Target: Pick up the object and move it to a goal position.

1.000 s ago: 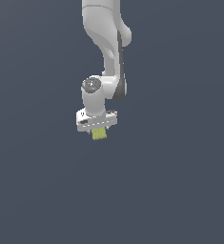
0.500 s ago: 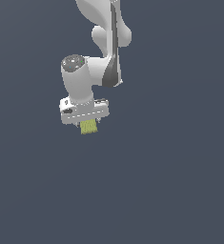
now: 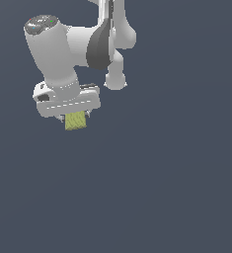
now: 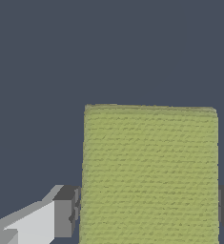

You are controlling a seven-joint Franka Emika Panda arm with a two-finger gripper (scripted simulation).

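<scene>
Gripper (image 3: 76, 117): clenched on the block (image 3: 75, 121), one finger (image 4: 61, 218) pressed to each of its narrow sides; the block hangs directly under the gripper, clear of any surface.

Risks, as you may judge them:
- Slip. The fingers hold only the block's upper end, so most of it hangs free below the gripper. A sharp turn or stop could let it pivot or slide out.
- Early release. No goal marker shows in either view, so you cannot check the drop point against the gripper; opening too soon drops the block from a height.

Block (image 4: 149, 174): yellow-green, flat, roughly rectangular, corners softly rounded, surface finely speckled like woven cloth. Narrower than the gripper above it. No damage or tilt visible.
</scene>
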